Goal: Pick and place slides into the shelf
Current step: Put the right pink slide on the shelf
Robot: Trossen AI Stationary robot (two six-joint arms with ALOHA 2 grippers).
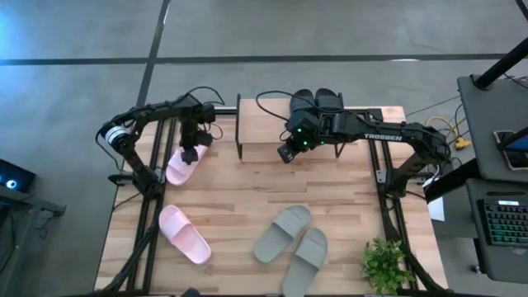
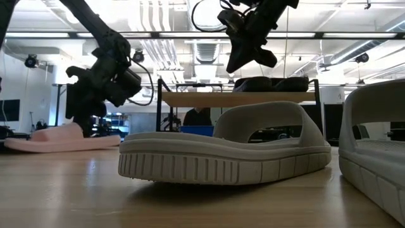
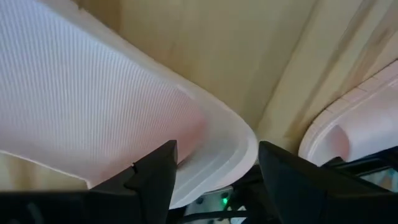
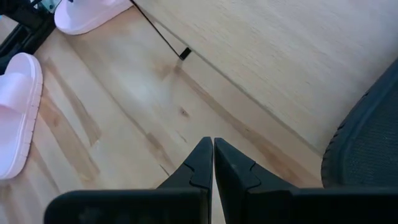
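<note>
A light wooden table (image 1: 247, 206) stands on a grey floor, with a workshop's ceiling lights and ducts showing behind it in the low view.

The slides look like moulded foam: light, a little springy, with ribbed footbeds and smooth wide straps. They should not break if dropped, but a thick sole may flex or slip in a narrow pinch. The best hold is probably across the strap or on a side edge of the sole near the heel.

The left gripper (image 1: 194, 148) is down at a pink slide (image 1: 183, 166) at the table's left edge, near the shelf (image 1: 264, 124). In the left wrist view its fingers (image 3: 152, 177) are spread, one on each side of the slide's rounded end, and I cannot tell whether they touch it. The second pink slide (image 1: 185, 234) lies nearer the front left, well apart.

The right gripper (image 1: 286, 153) hangs above the bare table just in front of the shelf, its fingers (image 4: 200, 163) pressed together and holding nothing.

The shelf's top board carries 2 black slides (image 1: 316, 101) side by side towards its right end; the left part is bare. Nothing shows on the table under it. 2 grey-green slides (image 1: 293, 238) lie at the front right, next to a small plant (image 1: 384, 266).
</note>
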